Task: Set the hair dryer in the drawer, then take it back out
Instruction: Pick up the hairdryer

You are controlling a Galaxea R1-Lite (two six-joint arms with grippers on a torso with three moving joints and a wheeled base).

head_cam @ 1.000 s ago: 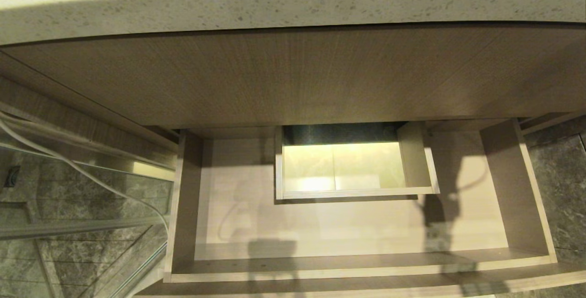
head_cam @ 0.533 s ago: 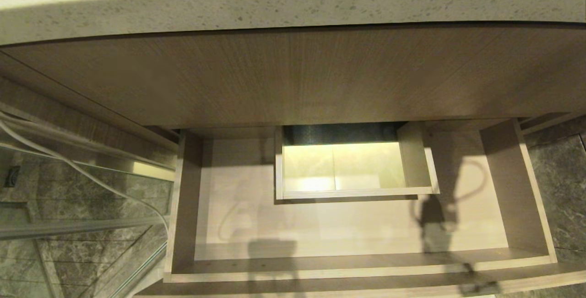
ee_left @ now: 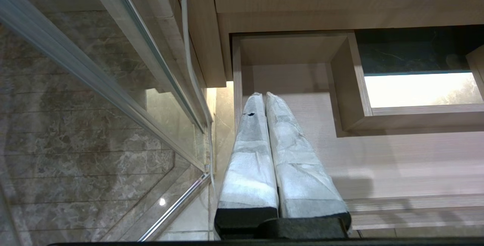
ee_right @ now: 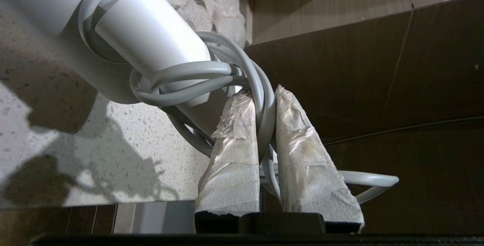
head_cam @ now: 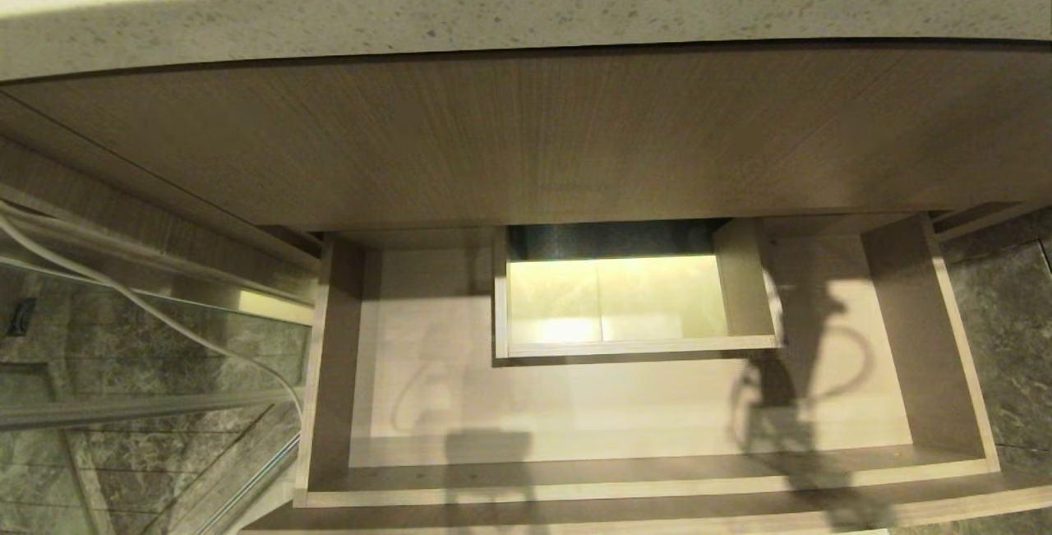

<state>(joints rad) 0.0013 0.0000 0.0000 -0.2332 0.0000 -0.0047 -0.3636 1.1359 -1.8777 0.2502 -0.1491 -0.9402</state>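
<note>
1. Speckled pale stone is running across the far side of the head view as the tabletop (head_cam: 526, 17), and under its front edge the drawer (head_cam: 575, 403) is standing pulled out, its wood-grain floor bare.
2. We are seeing neither arm in the head view; only a shadow with a looped cord is falling on the drawer floor near its right side wall.
3. We are holding the hair dryer (ee_right: 147, 42) with our right claw (ee_right: 261, 91), seen in the right wrist view: the two wrapped fingers (ee_right: 232, 155) are nearly together, pinching a loop of the white cord (ee_right: 264, 110) wound around the barrel, not the barrel itself.
4. The dryer is hanging beside the stone edge, above the tabletop's front, and is not yet in the drawer.
5. Our left claw (ee_left: 262, 94) is parked with its fingers pressed together, empty, over the drawer's left side wall.
6. We judge the step in hand to be carrying the dryer to the drawer.
7. To do it well, we are advising slow travel, since a cord grip lets the body swing, and lowering it onto the open floor in front of the boxed cutout (head_cam: 633, 297), clear of the side walls.
</note>
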